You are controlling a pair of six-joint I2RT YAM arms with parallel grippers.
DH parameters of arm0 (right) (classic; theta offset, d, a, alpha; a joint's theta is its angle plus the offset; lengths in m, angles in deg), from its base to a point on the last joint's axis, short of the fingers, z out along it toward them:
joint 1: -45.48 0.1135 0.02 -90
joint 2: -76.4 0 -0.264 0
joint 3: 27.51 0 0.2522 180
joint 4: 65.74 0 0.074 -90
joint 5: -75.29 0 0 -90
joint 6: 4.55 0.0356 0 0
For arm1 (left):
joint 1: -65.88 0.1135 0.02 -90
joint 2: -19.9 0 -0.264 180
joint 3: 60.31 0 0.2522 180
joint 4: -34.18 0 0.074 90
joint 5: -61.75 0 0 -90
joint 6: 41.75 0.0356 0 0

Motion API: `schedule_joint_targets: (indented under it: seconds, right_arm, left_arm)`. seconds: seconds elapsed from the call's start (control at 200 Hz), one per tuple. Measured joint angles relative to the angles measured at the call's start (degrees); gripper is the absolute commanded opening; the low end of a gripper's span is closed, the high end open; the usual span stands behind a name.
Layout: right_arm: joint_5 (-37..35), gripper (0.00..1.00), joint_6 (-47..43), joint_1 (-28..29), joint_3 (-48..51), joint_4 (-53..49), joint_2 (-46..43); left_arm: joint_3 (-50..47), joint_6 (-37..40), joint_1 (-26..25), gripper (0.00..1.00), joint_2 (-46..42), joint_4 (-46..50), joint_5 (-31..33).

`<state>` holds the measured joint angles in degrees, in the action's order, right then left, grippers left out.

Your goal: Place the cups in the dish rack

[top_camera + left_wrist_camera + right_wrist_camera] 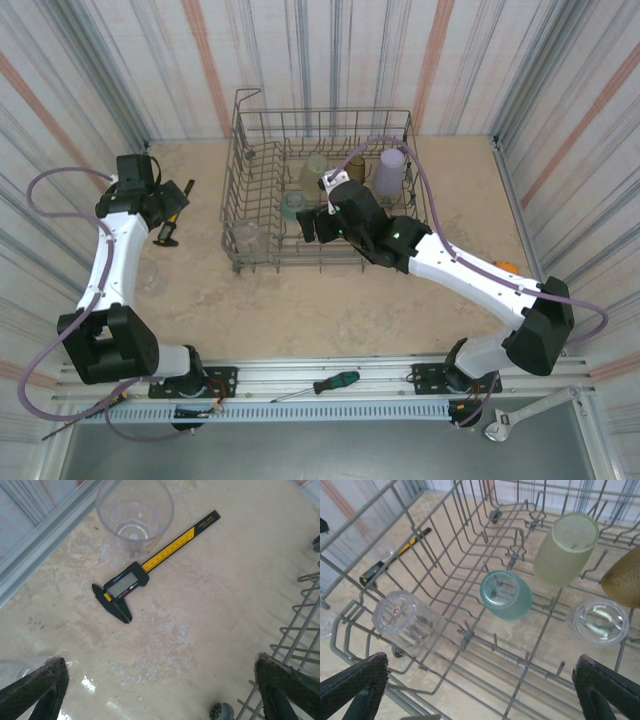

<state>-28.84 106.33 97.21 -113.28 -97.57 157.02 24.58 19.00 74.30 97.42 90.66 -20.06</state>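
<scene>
Right claw [480, 680] gapes fully wide, empty, above the dish rack [465, 640], which holds a teal cup [506, 594], a yellow-green cup [566, 547] and a clear tumbler [405, 620] (an amber cup [625, 577] sits at the frame's edge). Left claw [160, 672] hangs equally wide and empty over the table [210, 610], near a loose clear cup [134, 515] beside a caliper [150, 565].
</scene>
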Motion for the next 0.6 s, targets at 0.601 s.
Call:
schedule_joint_targets:
  seconds: [0.601]
  right_arm:
    - [0.5, 0.99, 2.1, -1.4, 1.3, -2.2, -1.2]
  left_arm:
    - [-3.1, -5.5, 3.5, 0.99, 2.5, 8.2, 1.5]
